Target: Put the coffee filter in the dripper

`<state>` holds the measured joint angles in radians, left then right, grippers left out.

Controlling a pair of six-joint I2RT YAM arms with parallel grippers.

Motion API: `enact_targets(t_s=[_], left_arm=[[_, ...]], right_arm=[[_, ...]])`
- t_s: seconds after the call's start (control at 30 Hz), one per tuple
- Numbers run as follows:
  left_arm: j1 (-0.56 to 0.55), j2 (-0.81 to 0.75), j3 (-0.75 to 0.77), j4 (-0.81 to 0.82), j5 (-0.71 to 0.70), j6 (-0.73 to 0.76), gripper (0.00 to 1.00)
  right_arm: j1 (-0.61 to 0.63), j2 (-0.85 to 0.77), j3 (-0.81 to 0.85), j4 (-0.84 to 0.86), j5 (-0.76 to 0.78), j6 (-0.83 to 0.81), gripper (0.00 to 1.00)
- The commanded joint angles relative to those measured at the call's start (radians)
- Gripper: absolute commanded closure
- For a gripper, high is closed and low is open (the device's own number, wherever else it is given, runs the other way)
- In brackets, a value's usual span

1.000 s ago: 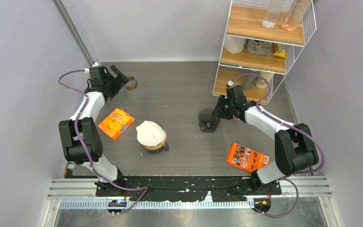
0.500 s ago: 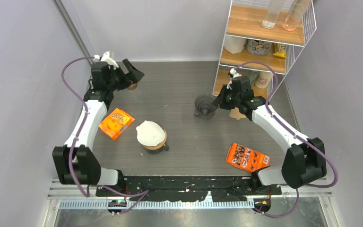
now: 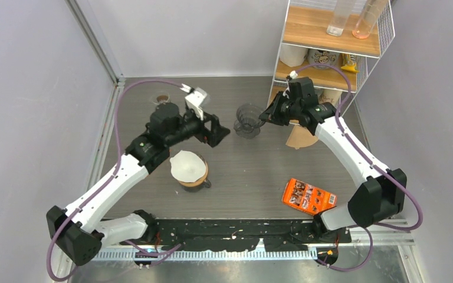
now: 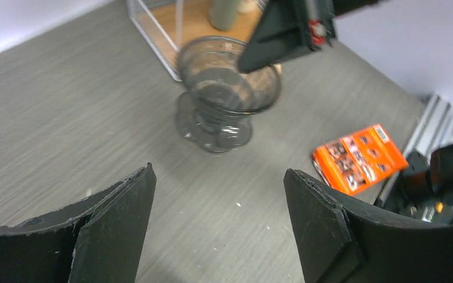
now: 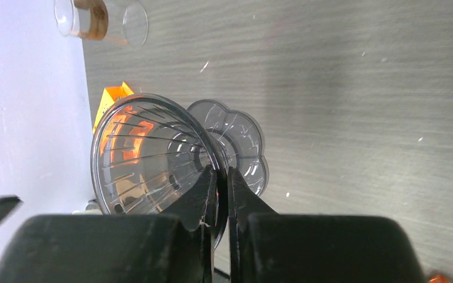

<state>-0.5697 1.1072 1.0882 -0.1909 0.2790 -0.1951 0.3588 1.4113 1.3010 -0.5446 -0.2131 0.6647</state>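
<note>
The dripper [image 3: 246,121] is a smoky clear cone on a scalloped base. My right gripper [image 3: 265,114] is shut on its rim and holds it tilted in the middle of the far half of the table. In the right wrist view the thin rim sits between the two fingers [image 5: 221,171], with the dripper [image 5: 147,156] mouth facing the camera. A white paper coffee filter [image 3: 187,166] rests on a brown cup near the table's middle. My left gripper [image 3: 215,132] hangs open just beyond the filter and points at the dripper [image 4: 227,88]; nothing lies between its jaws [image 4: 218,172].
An orange packet [image 3: 309,196] lies at the front right, also seen as the orange packet [image 4: 360,158]. A small jar [image 3: 163,98] with brown contents stands at the far left. The wire shelf rack [image 3: 324,56] fills the back right corner, a tan paper piece [image 3: 299,137] at its foot.
My right gripper shut on the dripper's rim and lifted it. My left arm swung from the far left corner to the middle, past the filter.
</note>
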Motion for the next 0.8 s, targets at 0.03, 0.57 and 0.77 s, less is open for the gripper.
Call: enact_targets(t_s=[0.03,0.57,0.77], left_arm=[[-0.134,0.045,-0.022,0.083,-0.077,0.098,0.16],[-0.25,0.168,0.014,0.105,-0.3,0.13,0.35],[-0.275,0.197,0.025,0.12,-0.323,0.155,0.73]], right_arm=[[0.006,0.036,0.063,-0.063,-0.122,0.073,0.95],[0.004,0.045,0.035,-0.031,-0.211,0.103,0.95],[0.006,0.032,0.028,-0.031,-0.198,0.092,0.95]])
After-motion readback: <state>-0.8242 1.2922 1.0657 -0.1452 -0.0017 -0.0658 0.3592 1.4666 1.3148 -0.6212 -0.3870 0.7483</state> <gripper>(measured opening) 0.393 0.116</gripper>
